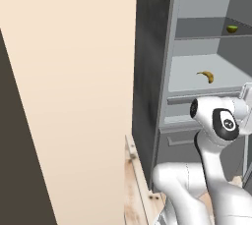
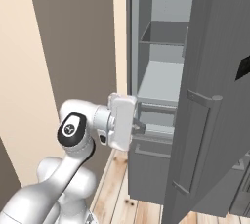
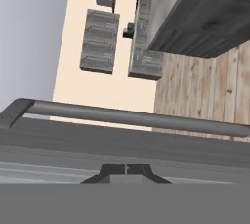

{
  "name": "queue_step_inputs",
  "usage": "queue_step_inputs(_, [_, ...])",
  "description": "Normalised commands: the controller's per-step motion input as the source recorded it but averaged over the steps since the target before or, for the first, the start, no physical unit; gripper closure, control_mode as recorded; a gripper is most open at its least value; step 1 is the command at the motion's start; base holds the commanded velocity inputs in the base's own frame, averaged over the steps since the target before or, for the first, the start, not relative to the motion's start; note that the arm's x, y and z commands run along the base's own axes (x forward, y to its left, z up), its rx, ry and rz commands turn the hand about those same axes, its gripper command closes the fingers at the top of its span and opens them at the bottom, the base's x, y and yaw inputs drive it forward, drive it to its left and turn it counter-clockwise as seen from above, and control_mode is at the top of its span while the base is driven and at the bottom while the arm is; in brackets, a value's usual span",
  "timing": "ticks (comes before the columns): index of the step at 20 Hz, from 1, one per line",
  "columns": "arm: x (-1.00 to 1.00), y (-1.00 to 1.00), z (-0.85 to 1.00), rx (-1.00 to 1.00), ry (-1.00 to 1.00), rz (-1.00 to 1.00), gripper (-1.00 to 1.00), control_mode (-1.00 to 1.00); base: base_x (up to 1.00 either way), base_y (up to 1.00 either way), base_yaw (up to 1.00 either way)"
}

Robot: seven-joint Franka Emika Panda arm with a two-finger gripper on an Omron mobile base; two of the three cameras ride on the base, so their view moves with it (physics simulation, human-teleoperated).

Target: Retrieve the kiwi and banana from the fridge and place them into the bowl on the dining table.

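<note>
The fridge (image 1: 147, 71) stands with its door (image 2: 215, 96) swung open, baring pale grey shelves. The kiwi (image 1: 232, 29), small and yellow-green, rests on the upper shelf at the right. The banana (image 1: 206, 75) lies on the wider shelf below it. My gripper (image 2: 141, 126) is low at the front of the fridge, just under the banana's shelf and above the bottom drawer (image 2: 151, 169). It is shut, its fingertips (image 3: 126, 171) meeting with nothing between them. A long grey handle bar (image 3: 127, 118) crosses the hand view just beyond the tips. The bowl is out of view.
The open door stands close to the right of my hand, its long handle (image 2: 197, 140) facing outward. A dark-grey panelled block (image 3: 205, 17) stands on the wooden floor (image 3: 205, 91). A beige wall (image 1: 74, 96) lies left of the fridge.
</note>
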Motion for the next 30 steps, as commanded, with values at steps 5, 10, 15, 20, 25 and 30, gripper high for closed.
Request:
queue_step_inputs(5, [0.25,0.0,0.0,-0.02,0.11,0.0,1.0,-1.0,0.0,0.0,0.0])
queue_step_inputs(10, [0.35,0.0,0.0,0.0,0.01,0.0,1.0,-1.0,0.0,0.0,0.0])
queue_step_inputs(15, [0.29,0.0,0.0,0.0,0.0,0.0,1.0,-1.0,0.0,0.0,0.0])
queue_step_inputs(20, [0.4,-0.01,0.0,0.0,0.0,0.0,1.0,-1.0,0.0,0.0,0.0])
queue_step_inputs(25, [0.45,-0.1,-0.01,0.0,0.0,-0.02,1.0,-1.0,0.0,0.0,0.0])
queue_step_inputs(30, [0.36,-0.42,-0.04,0.0,0.0,-0.03,1.0,-1.0,0.0,0.0,0.0])
